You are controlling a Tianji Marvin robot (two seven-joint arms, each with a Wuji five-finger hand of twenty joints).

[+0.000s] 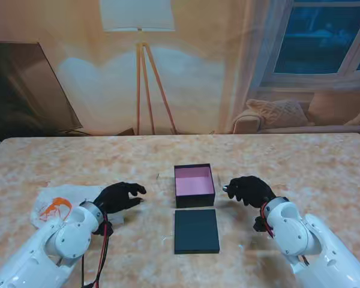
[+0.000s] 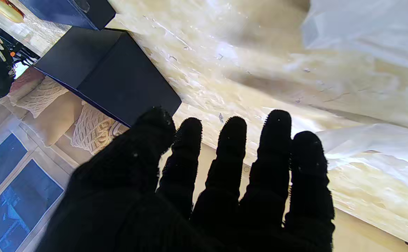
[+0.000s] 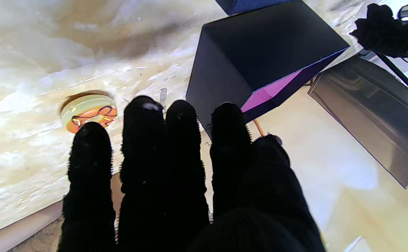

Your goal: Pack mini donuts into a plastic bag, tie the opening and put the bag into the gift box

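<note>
The open gift box (image 1: pixel 194 185), dark outside and pink inside, stands mid-table. In the right wrist view the gift box (image 3: pixel 260 59) shows its pink lining. One mini donut (image 3: pixel 89 112) with orange icing lies on the table just past my right fingertips (image 3: pixel 144 108); the stand view hides it. My right hand (image 1: pixel 250 190) hovers just right of the box, fingers out, holding nothing. The crumpled white plastic bag (image 1: pixel 60 204) with orange print lies at the left, also seen as the bag (image 2: pixel 365 31). My left hand (image 1: pixel 121 197) rests beside the bag, open and empty.
The box's dark lid (image 1: pixel 196 231) lies flat just nearer to me than the box. The marble table (image 1: pixel 300 162) runs wide to the far edge. A floor lamp, dark screen and sofa stand beyond the table.
</note>
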